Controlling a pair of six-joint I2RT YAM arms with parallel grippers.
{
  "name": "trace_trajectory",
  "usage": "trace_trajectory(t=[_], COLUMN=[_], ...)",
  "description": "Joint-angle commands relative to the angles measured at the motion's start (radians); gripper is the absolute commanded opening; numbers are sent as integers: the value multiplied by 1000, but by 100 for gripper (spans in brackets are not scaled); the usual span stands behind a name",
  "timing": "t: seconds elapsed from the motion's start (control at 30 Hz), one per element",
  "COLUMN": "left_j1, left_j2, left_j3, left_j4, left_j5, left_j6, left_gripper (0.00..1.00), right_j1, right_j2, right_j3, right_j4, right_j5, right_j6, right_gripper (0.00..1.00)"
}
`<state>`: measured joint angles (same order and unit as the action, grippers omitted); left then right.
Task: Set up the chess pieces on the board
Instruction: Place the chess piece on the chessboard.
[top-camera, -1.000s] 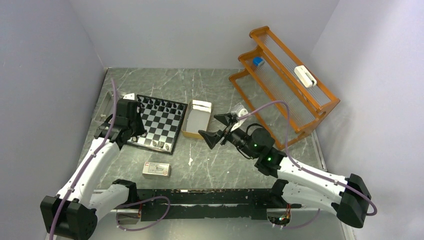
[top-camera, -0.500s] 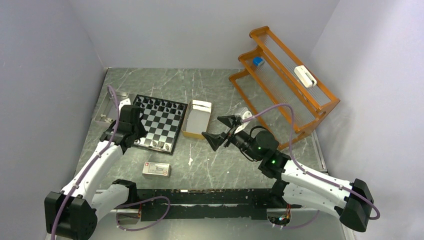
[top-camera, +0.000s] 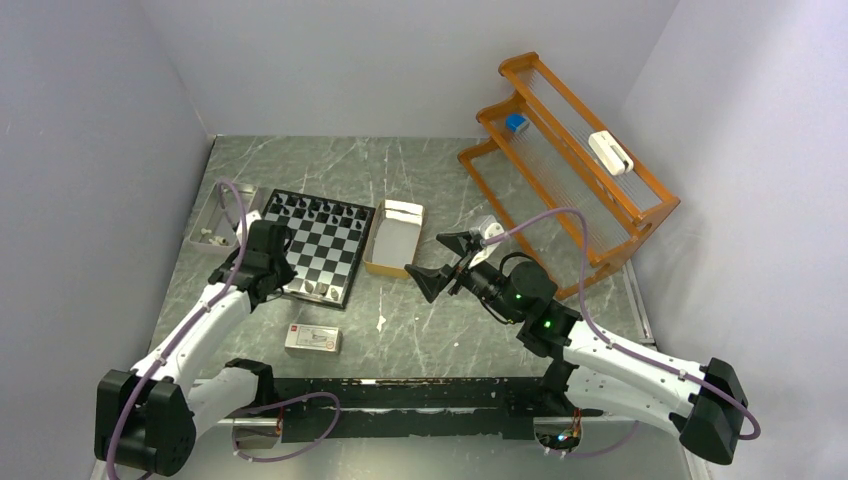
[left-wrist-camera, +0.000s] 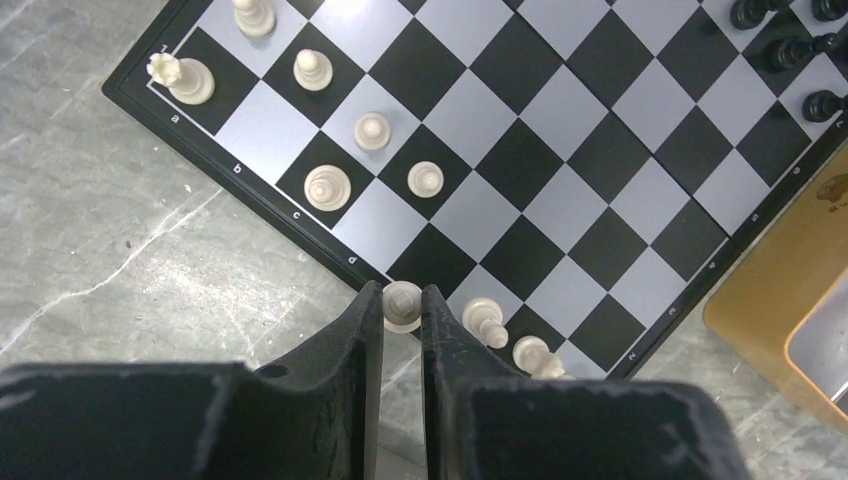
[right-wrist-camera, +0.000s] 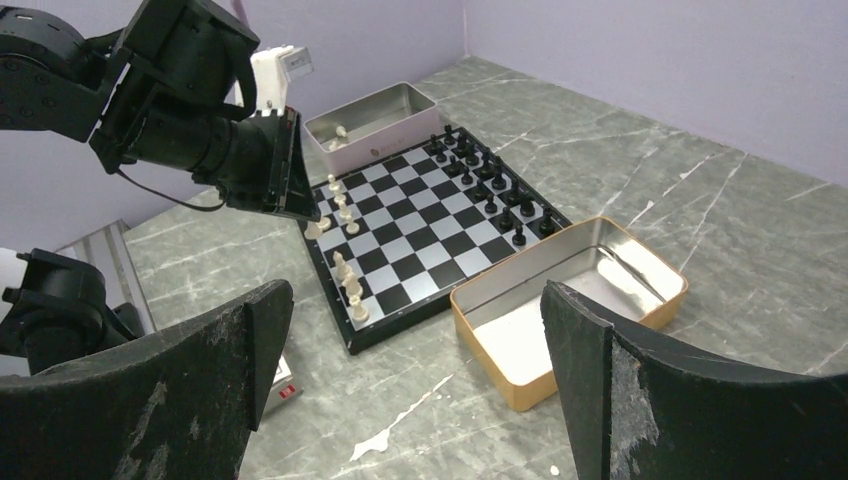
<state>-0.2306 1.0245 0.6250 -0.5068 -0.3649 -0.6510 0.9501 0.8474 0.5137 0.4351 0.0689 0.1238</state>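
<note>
Overhead view of a grey marbled table with a small black-and-white chessboard left of centre. The left gripper hangs over the board's near rim beside the letter d. Its 2 fingers are pressed against the sides of 1 pale piece; whether that piece touches the board cannot be told. Other pale pieces stand scattered over the 2 nearest rows, 6 to the left of the gripper and 3 just to its right. Black pieces line the far edge of the board. The right gripper hovers above the table to the right of the board, holding nothing, with its fingers spread wide. A tan box lies open just beside the board's right edge, between the board and the right gripper. A metal tin sits off the board's far left corner. A white-and-red carton lies near the arm bases, and an orange rack stands at the far right.
</note>
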Motion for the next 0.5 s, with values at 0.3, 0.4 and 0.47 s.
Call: trace_trajectory(t=[0.3, 0.4, 0.47], left_j1=[27, 27, 27], left_j2=[-8, 6, 13], left_j3=[-63, -62, -63], left_j4=[137, 148, 157], left_j5=[-64, -83, -88], left_j6=[-28, -30, -29], left_gripper=[5, 5, 5], right_j1=[-2, -2, -1], right_j2=[-17, -17, -20], right_j3=[2, 6, 4], right_j4=[-10, -18, -16], right_j5=[19, 19, 19], right_j6=[6, 5, 6], right_gripper=[100, 100, 100])
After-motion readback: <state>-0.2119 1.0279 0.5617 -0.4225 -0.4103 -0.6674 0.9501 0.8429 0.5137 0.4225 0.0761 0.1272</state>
